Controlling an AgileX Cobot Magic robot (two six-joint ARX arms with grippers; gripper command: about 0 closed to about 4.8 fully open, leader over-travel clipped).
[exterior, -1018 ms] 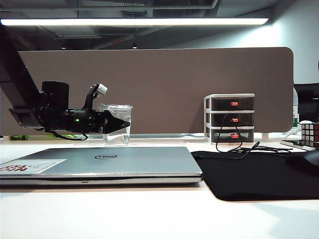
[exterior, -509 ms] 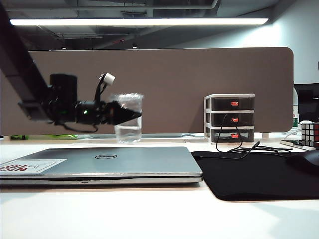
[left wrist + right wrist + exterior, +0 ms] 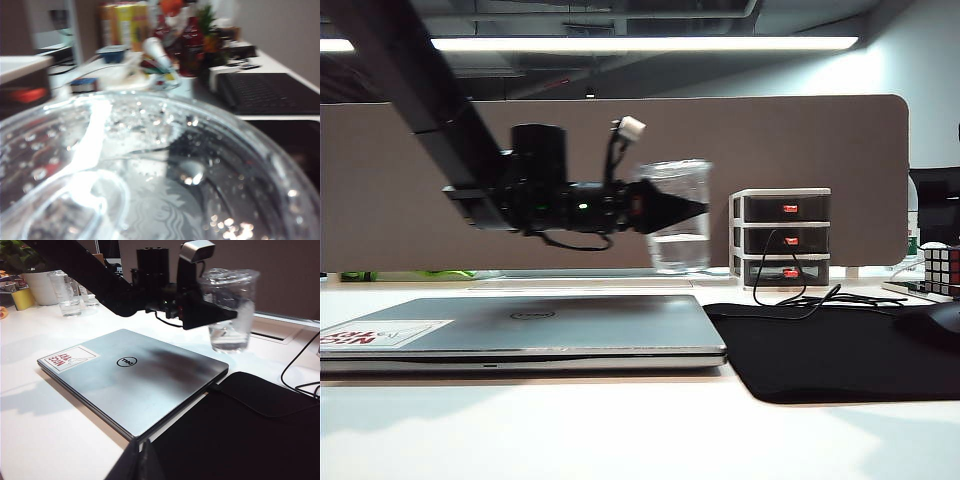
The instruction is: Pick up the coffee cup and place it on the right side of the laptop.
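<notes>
I have the left gripper (image 3: 670, 208) holding the coffee cup (image 3: 678, 215) aloft, fingers clamped on its sides, above the far right corner of the closed laptop (image 3: 520, 325) and short of the black mouse mat (image 3: 830, 350). The risk I see: the thin clear wall could buckle or slip under the squeeze, and the water inside could slosh onto the laptop if I swing fast or set down short of the mat. The left arm reaches in level from the left, wrist horizontal, cup upright. The right gripper (image 3: 137, 465) hangs low over the near tabletop (image 3: 45, 440), well apart, its dark fingers apparently pressed together.
</notes>
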